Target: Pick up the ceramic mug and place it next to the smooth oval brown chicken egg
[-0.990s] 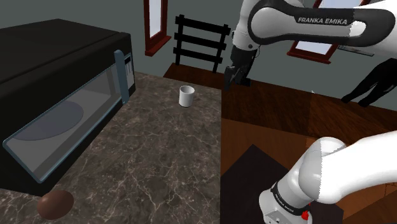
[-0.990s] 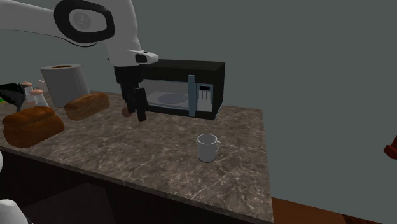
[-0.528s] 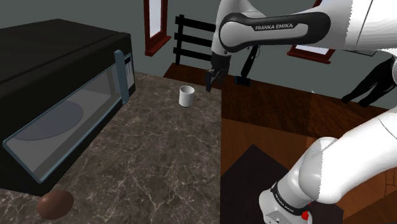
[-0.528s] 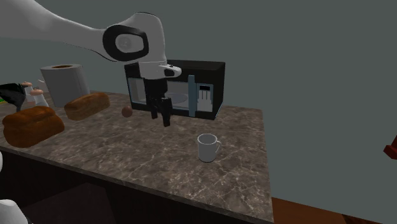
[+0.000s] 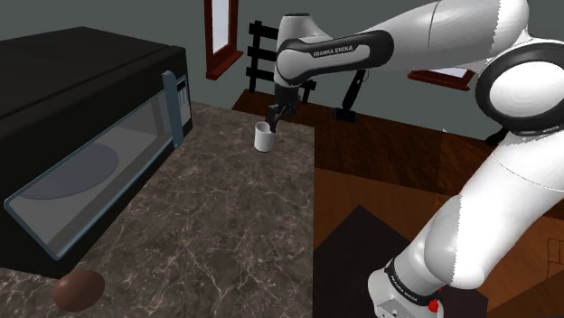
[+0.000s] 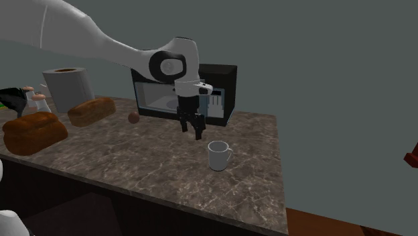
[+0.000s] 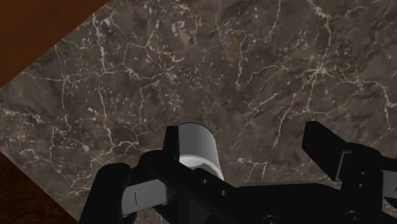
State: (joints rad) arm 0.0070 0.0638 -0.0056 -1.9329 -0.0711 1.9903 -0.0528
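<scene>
**Shoulder view:** the small white cylindrical mug (image 5: 264, 136) stands upright near the far edge of the dark marbled countertop (image 5: 226, 226), close to the drop to the brown wooden floor (image 5: 398, 172). The black 2-finger gripper (image 5: 271, 116) hangs over it and overlaps its rim, so contact is hard to judge here. The brown oval egg (image 5: 77, 289) lies well apart at the near corner, in front of the black microwave (image 5: 81, 117). A carry along that microwave risks clipping its door, and a careless set-down could roll the egg.

**Second exterior view:** the gripper sits above and to this view's left of the mug, clearly apart from it. The mug's handle points to this view's right. The egg is small and dim beside the microwave.

**Wrist view:** the claw is spread, with nothing between its fingers. The mug sits off-centre against 1 finger (image 7: 170, 143), which hides part of its wall. Its handle is hidden too. Coming down from here, that finger would likely strike the rim and tip the mug or push it toward the edge.
</scene>
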